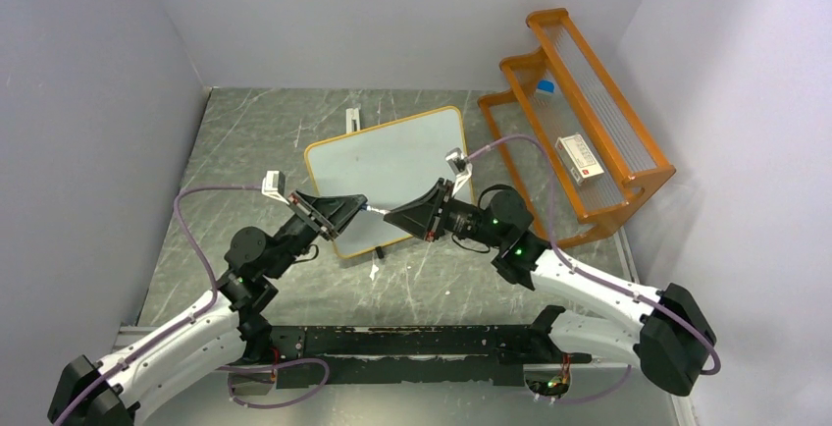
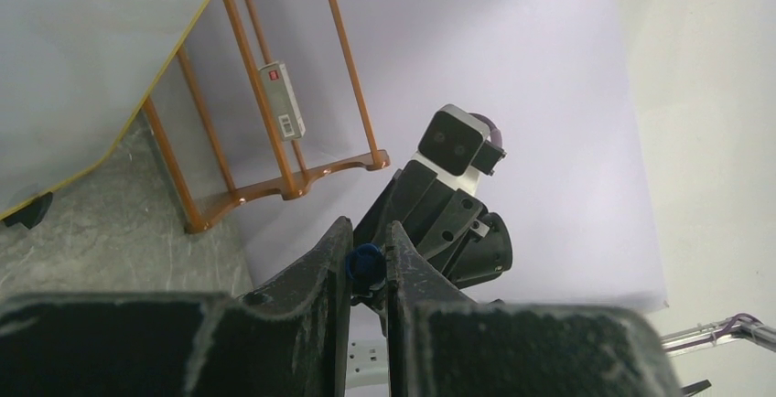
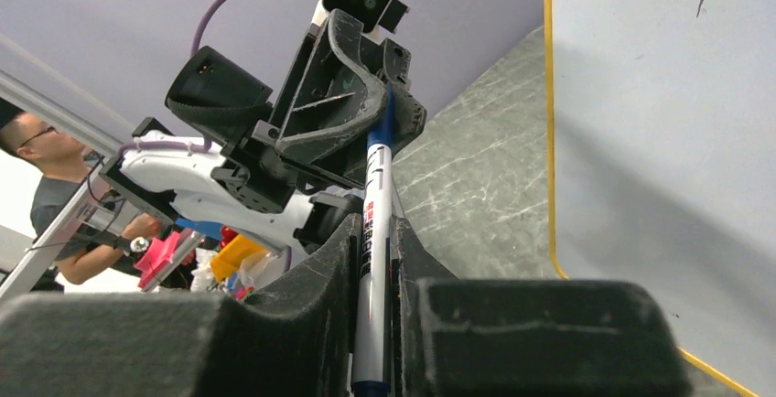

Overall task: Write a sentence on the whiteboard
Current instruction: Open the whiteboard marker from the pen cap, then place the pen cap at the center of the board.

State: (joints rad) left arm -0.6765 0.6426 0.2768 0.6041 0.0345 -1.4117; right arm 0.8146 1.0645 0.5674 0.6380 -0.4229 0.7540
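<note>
The left gripper pinches its fingers on the blue end of a white marker. The marker spans the short gap to the right gripper, whose fingers are pressed onto its barrel. Both meet above the near edge of the whiteboard, which stands propped at a slant mid-table, with an orange rack to its right.
</note>
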